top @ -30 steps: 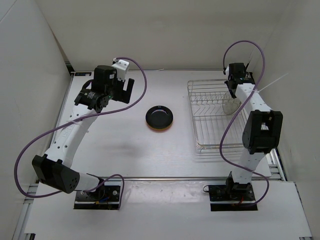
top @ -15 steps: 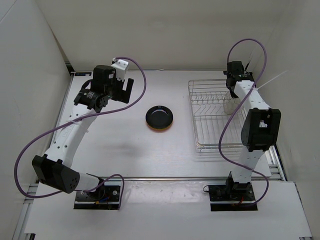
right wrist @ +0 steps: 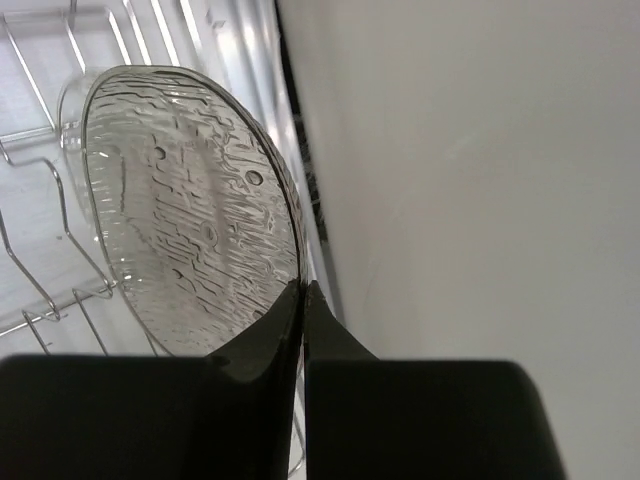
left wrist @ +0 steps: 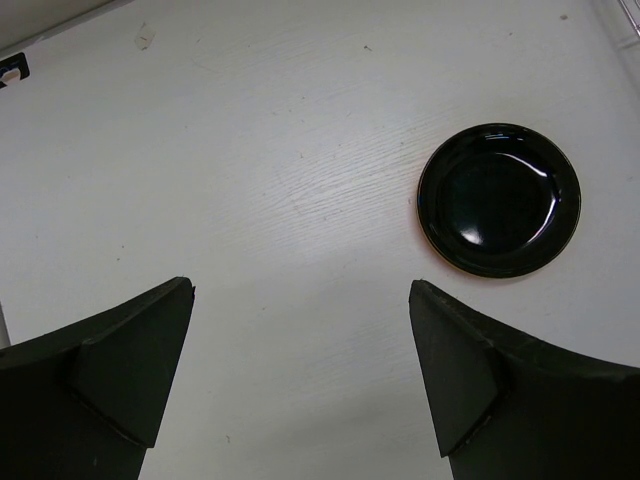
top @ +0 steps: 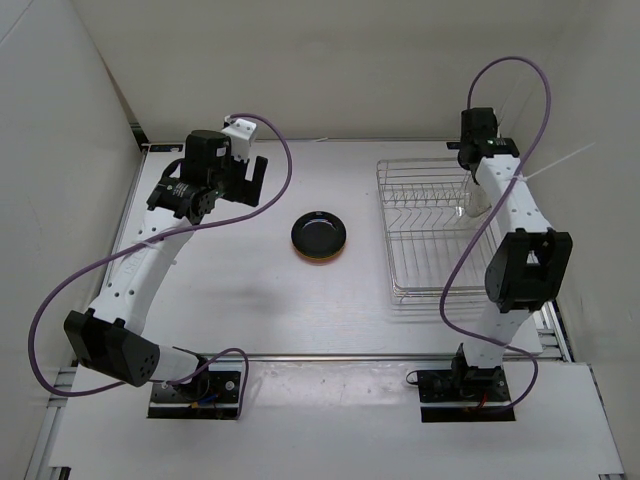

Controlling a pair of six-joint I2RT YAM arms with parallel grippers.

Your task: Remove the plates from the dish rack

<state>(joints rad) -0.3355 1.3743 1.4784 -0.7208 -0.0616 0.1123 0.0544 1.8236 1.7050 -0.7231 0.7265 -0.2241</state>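
Observation:
The silver wire dish rack (top: 420, 291) stands on the right of the table. My right gripper (right wrist: 303, 285) is shut on the rim of the clear plate (right wrist: 190, 210), which it holds on edge over the rack's far right corner (right wrist: 40, 285), close to the side wall. In the top view this plate (top: 467, 208) is faint. The black plate (top: 319, 232) lies flat mid-table on top of an orange plate (top: 318, 259), only the orange rim showing. My left gripper (left wrist: 300, 285) hangs open over bare table, left of the black plate (left wrist: 499, 199).
The white side wall (right wrist: 480, 150) runs right beside the right gripper and the rack. A purple cable (top: 520, 75) loops above the right wrist. The left gripper (top: 250, 172) is near the back left of the table.
The right wrist has risen and shifted toward the back right, taking the clear plate with it. The left arm has stayed still.

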